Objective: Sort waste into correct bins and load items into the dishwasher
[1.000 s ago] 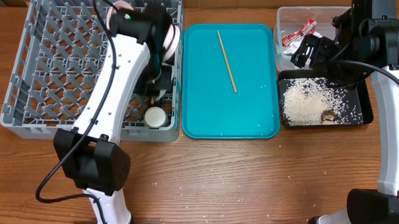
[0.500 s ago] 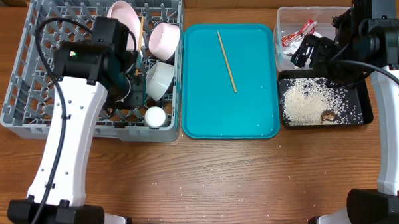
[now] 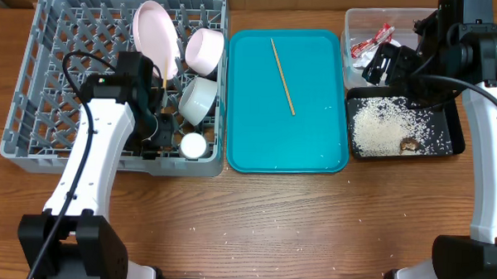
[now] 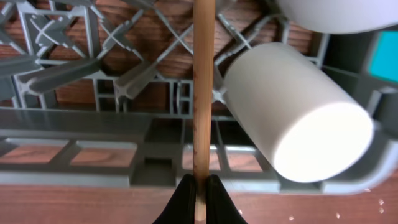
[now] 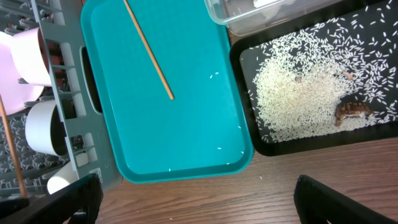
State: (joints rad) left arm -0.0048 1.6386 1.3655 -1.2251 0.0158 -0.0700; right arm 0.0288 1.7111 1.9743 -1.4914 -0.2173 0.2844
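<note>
the only print in view is on the red-and-white wrapper [image 3: 372,43] in the clear tub [image 3: 356,23] at far right, and it is too small to read.

the left gripper [image 4: 199,193] is pinched tight on one chopstick [image 4: 204,93] inside the grey dish rack [image 3: 35,82] at left, near its near right corner. the stick's long axis runs straight out from the fingertips, pointing toward the far side. the small cup [image 4: 298,118] stands upside down just right of it. the plate [image 3: 151,28] stands on edge farther back, with two bowls [image 3: 205,51] [image 3: 198,99] to its right.

the second chopstick [image 3: 283,76] lies flat on the teal tray [image 3: 315,142], long axis far to near, its near end slanting right.

the right gripper [image 5: 196,183] hangs with its fingers spread wide and nothing between them, above where the tub meets the black tray [image 3: 456,138]. the tray holds rice [image 3: 381,128] and a brown lump [image 3: 410,144].
</note>
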